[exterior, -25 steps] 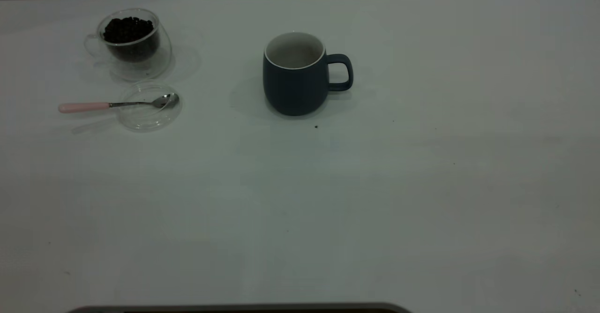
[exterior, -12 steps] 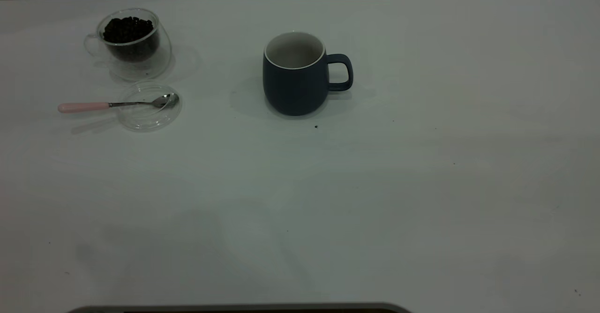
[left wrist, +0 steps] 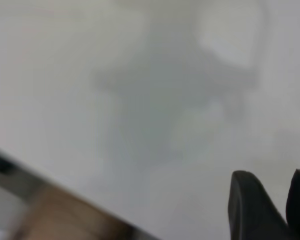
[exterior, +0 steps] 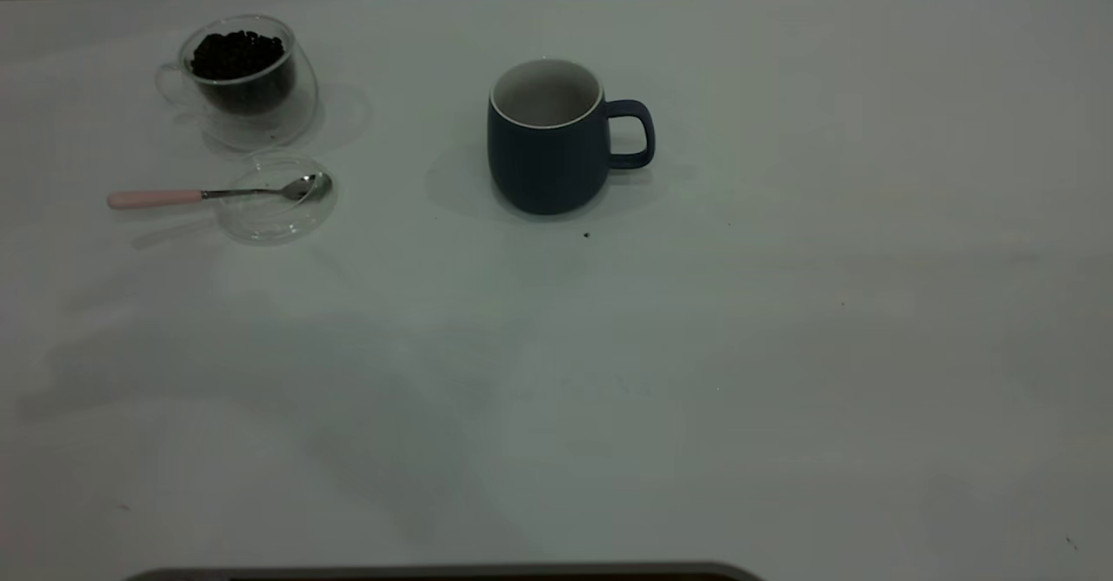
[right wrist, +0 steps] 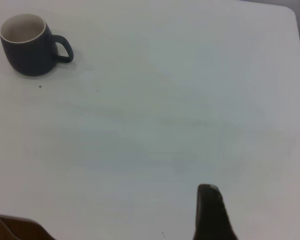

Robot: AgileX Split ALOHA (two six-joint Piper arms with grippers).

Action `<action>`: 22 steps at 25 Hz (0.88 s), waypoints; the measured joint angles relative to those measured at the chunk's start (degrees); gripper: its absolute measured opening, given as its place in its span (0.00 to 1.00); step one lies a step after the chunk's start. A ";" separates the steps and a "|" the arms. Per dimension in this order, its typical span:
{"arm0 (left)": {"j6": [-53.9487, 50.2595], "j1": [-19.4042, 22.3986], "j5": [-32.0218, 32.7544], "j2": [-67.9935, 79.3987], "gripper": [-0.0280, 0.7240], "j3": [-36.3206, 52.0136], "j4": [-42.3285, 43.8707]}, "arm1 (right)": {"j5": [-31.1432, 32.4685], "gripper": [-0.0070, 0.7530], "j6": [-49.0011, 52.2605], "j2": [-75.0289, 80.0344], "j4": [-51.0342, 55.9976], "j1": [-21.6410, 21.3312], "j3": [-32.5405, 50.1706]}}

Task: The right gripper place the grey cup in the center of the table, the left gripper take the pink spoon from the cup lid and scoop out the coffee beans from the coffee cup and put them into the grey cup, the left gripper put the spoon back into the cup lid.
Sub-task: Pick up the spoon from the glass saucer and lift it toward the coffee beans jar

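The grey cup [exterior: 548,142] stands upright and empty near the table's middle, handle to the right; it also shows in the right wrist view [right wrist: 26,45]. The coffee cup [exterior: 248,81] holding coffee beans [exterior: 237,53] stands at the far left. In front of it lies the cup lid [exterior: 276,203], with the pink spoon [exterior: 209,194] resting bowl-in, handle pointing left. Neither gripper shows in the exterior view. My left gripper [left wrist: 271,176] hovers over bare table near its front edge, fingers close together and empty. My right gripper [right wrist: 282,192] shows one finger [right wrist: 210,207], far from the grey cup.
The white table [exterior: 783,346] has a rounded far-right corner [right wrist: 290,12] and a few dark specks [exterior: 586,235] near the grey cup. A dark strip [exterior: 435,574] runs along the near edge. A soft arm shadow lies on the near-left tabletop.
A broad shadow has appeared and spread across the near-left part of the table. The cups, lid and spoon have not moved.
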 joint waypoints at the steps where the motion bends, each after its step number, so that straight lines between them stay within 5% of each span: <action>1: 6.04 1.67 0.73 2.41 0.36 -1.27 -5.19 | 0.00 0.66 0.00 0.00 0.00 0.00 0.00; 7: 45.16 12.03 12.57 14.39 0.36 -6.91 -35.07 | 0.00 0.66 0.00 0.00 0.00 0.00 0.00; 10: 55.36 14.49 17.26 19.76 0.36 -7.68 -41.84 | 0.00 0.66 0.00 0.00 0.00 0.00 0.00; 15: 66.63 14.66 13.60 24.87 0.37 -7.80 -46.98 | 0.00 0.66 0.00 0.00 0.00 0.00 0.00; 22: 70.89 14.66 11.04 27.23 0.76 -8.24 -53.27 | 0.00 0.66 0.00 0.00 0.00 0.00 0.00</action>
